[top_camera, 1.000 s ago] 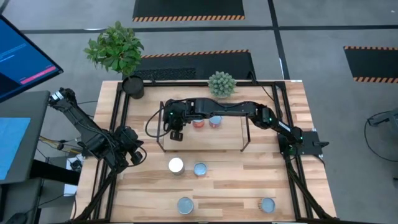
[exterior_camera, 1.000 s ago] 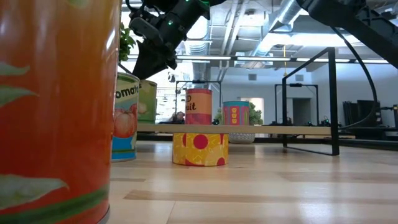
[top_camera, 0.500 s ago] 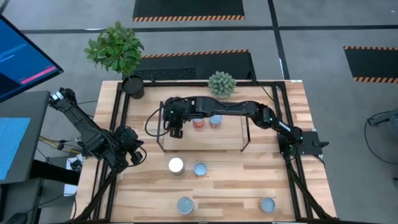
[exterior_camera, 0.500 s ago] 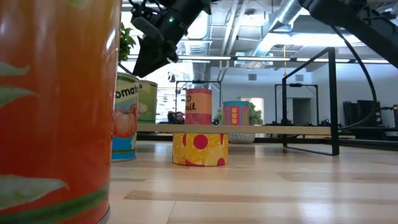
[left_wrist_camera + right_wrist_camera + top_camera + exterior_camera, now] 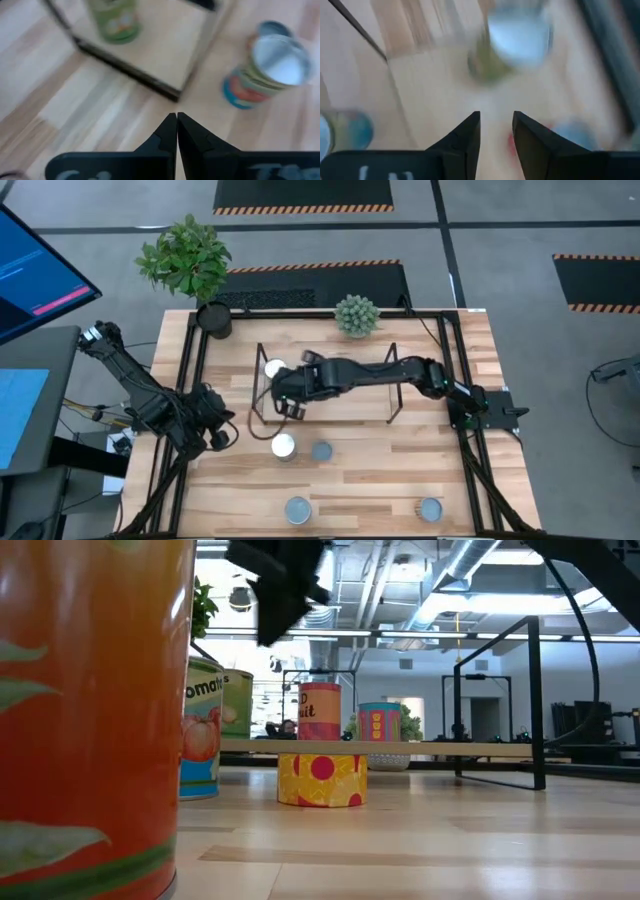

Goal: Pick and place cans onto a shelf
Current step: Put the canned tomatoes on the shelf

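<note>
The shelf (image 5: pixel 350 406) is a light-wood board with black wire ends, mid-table. A green can with a white top (image 5: pixel 274 369) stands on its left end; in the low view it (image 5: pixel 238 700) stands beside a red can (image 5: pixel 320 710) and a blue can (image 5: pixel 379 722). My right gripper (image 5: pixel 290 408) hangs open and empty above the shelf's near left corner, apart from the green can (image 5: pixel 515 42). My left gripper (image 5: pixel 215 427) is shut and empty at the table's left edge.
On the tabletop near the shelf stand a white-topped tomato can (image 5: pixel 284 445) and a blue-topped can (image 5: pixel 322 451). Two more cans (image 5: pixel 298 509) (image 5: pixel 431 508) stand by the near edge. A black plant pot (image 5: pixel 214 319) and a small plant (image 5: pixel 356 314) stand at the far edge.
My right gripper has risen and moved a little toward the shelf's middle, and its arm has swung over the shelf's middle. The green can it hovered over now shows standing on the shelf.
</note>
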Available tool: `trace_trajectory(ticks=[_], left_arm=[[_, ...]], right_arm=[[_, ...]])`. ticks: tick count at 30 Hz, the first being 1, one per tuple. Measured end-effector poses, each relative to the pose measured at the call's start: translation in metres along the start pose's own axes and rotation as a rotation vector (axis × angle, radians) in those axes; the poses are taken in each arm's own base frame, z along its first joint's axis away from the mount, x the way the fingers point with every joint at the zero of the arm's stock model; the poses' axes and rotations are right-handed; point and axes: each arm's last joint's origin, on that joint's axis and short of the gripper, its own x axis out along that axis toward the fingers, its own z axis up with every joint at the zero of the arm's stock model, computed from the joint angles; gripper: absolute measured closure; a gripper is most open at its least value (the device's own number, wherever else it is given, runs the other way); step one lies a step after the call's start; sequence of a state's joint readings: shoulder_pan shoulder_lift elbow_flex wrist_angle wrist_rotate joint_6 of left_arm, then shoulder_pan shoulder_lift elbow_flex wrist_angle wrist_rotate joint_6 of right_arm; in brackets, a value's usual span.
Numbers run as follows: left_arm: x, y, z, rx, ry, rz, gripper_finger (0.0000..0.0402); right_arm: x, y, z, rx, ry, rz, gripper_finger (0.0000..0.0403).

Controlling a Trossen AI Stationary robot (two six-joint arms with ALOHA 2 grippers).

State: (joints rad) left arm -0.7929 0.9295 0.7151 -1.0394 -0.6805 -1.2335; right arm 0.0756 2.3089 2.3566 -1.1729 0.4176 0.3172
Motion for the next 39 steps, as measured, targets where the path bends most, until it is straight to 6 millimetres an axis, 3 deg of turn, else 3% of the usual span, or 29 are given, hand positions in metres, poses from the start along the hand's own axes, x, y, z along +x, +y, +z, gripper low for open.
trace_trajectory(ticks=[3,7,11,16,20,25,35,39], left_arm=[[0.0,-0.009,0.002,0.066,0.009,-0.09,0.0402],[-0.002,-0.021,0.006,0.118,-0.011,-0.206,0.0402],[0.002,-0.033,0.013,0.088,-0.032,-0.285,0.0402],[0.021,-0.048,0.021,0.01,-0.052,-0.276,0.0402],[0.04,-0.058,0.027,-0.044,-0.062,-0.255,0.0401],[0.055,-0.063,0.035,-0.088,-0.078,-0.244,0.0402],[0.031,-0.073,0.103,-0.069,-0.188,-0.221,0.0402],[0.02,-0.086,0.13,0.037,-0.157,-0.121,0.0402]], right_arm=[[-0.004,0.006,-0.014,0.14,0.113,-0.009,0.0266],[-0.015,0.023,-0.03,0.198,0.179,-0.037,0.0266],[-0.022,0.027,-0.04,0.169,0.23,-0.095,0.0267],[-0.027,0.021,-0.049,0.072,0.265,-0.192,0.0268],[-0.049,0.007,-0.06,-0.016,0.252,-0.222,0.0272],[-0.06,-0.008,-0.095,-0.027,0.225,-0.225,0.0276],[-0.076,-0.052,-0.189,-0.087,0.02,-0.068,0.0276],[-0.101,-0.069,-0.204,0.015,-0.156,0.1,0.0276]])
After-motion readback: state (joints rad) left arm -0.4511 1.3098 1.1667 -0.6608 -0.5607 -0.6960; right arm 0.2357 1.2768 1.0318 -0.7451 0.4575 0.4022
